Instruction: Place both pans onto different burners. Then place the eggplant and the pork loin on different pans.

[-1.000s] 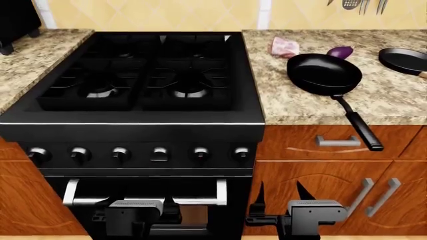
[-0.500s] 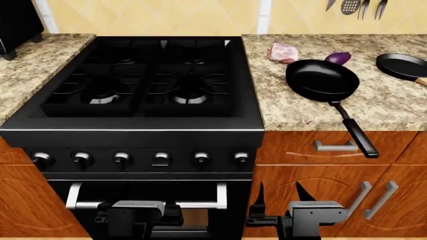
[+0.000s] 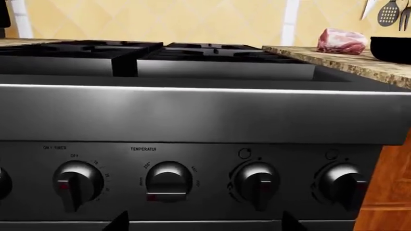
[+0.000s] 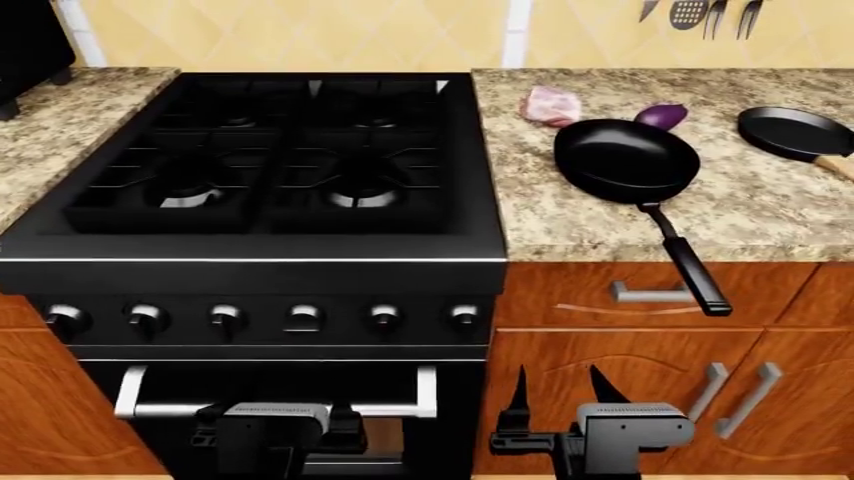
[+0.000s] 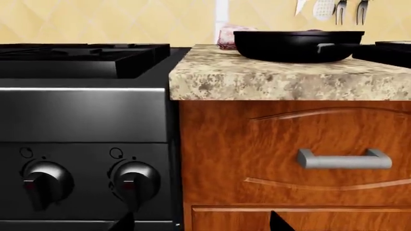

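both pans (image 4: 626,158) (image 4: 790,130), eggplant (image 4: 661,116) and pork loin (image 4: 550,104) on bench (image 4: 774,215) beside stove (image 4: 267,160); right claw (image 4: 554,385) open, empty; left claw (image 4: 274,425) state unclear.

A home kitchen, rendered in simulation. A black stove (image 4: 267,170) with cast-iron grates over gas burners (image 4: 363,195) stands between two stretches of speckled granite worktop (image 4: 747,215), with a row of knobs (image 4: 304,318) along its front and an oven door handle (image 4: 274,405) below. To the right, reddish wood cabinets (image 4: 587,350) carry a drawer pull (image 4: 654,293) and door handles. The far wall (image 4: 334,30) is yellow tile, with utensils (image 4: 694,12) hanging at its right end. On the right worktop lie two pans (image 4: 627,158), a pork loin (image 4: 551,103) and an eggplant (image 4: 662,115). A dark appliance (image 4: 30,45) sits at the far left.
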`<state>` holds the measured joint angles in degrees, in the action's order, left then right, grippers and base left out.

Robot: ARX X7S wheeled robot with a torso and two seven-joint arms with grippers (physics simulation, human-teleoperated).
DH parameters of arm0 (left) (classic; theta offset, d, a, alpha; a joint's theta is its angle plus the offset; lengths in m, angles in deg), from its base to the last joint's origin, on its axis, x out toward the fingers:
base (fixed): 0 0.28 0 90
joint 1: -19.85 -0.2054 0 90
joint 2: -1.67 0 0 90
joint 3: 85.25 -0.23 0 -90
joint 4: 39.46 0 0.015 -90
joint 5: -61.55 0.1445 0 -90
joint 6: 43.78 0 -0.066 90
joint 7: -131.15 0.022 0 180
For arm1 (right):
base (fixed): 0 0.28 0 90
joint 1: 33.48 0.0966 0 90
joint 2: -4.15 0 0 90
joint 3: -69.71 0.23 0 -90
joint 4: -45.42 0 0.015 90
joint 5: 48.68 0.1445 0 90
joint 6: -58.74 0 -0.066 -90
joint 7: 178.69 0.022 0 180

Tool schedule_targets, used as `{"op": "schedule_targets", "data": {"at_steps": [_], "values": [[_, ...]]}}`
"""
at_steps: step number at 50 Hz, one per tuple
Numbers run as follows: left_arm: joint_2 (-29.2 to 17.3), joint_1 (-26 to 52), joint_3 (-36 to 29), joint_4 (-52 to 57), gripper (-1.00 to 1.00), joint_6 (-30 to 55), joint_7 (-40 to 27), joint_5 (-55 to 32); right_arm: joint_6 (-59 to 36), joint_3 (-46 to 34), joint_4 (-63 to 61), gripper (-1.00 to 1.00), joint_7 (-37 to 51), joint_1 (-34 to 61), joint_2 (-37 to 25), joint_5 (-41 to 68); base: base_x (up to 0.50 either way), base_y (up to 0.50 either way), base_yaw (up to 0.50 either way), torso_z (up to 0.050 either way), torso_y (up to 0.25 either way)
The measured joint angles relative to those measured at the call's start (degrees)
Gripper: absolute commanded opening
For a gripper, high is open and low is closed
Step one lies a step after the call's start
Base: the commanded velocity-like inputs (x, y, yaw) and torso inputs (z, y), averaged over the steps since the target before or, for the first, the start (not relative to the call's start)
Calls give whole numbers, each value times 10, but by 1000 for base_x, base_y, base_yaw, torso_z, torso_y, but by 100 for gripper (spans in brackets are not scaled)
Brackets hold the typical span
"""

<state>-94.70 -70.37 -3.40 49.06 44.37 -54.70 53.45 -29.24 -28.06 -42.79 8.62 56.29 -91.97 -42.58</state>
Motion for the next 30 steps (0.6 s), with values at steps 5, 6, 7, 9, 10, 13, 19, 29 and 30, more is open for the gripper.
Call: {"op": "schedule_targets", "data": {"at_steps": [5, 6, 7, 9, 10, 13, 19, 29, 30], "values": [[-2, 0, -4, 0, 100, 0, -2, -3, -1, -3, 2, 100, 2, 1, -3, 4, 0, -500, 0, 0, 0], [-2, 0, -4, 0, 100, -1, -3, -3, -1, -3, 2, 100, 2, 1, -3, 5, 0, -500, 0, 0, 0], [-3, 0, -5, 0, 100, -1, -3, -4, -1, -4, 2, 100, 3, 1, -4, 5, 0, -500, 0, 0, 0], [-3, 0, -6, 0, 100, -1, -4, -5, -1, -5, 3, 100, 3, 2, -5, 7, 0, -500, 0, 0, 0], [-4, 0, -7, 0, 100, -1, -5, -5, -1, -6, 3, 100, 4, 2, -5, 7, 0, -500, 0, 0, 0], [-5, 0, -9, -1, 100, -2, -6, -7, -1, -7, 4, 100, 5, 2, -7, 9, 0, -500, 0, 0, 0], [-7, 1, -13, -2, 100, -4, -8, -9, -1, -10, 5, 100, 7, 3, -10, 13, 0, -500, 0, 0, 0], [-11, 2, -18, -3, 100, -4, -12, -15, -2, -15, 5, 100, 12, 4, -14, 18, 0, -500, 0, 0, 0], [-12, 2, -18, -3, 100, -4, -12, -15, -2, -15, 5, 100, 12, 4, -14, 18, 0, -500, 0, 0, 0]]}}
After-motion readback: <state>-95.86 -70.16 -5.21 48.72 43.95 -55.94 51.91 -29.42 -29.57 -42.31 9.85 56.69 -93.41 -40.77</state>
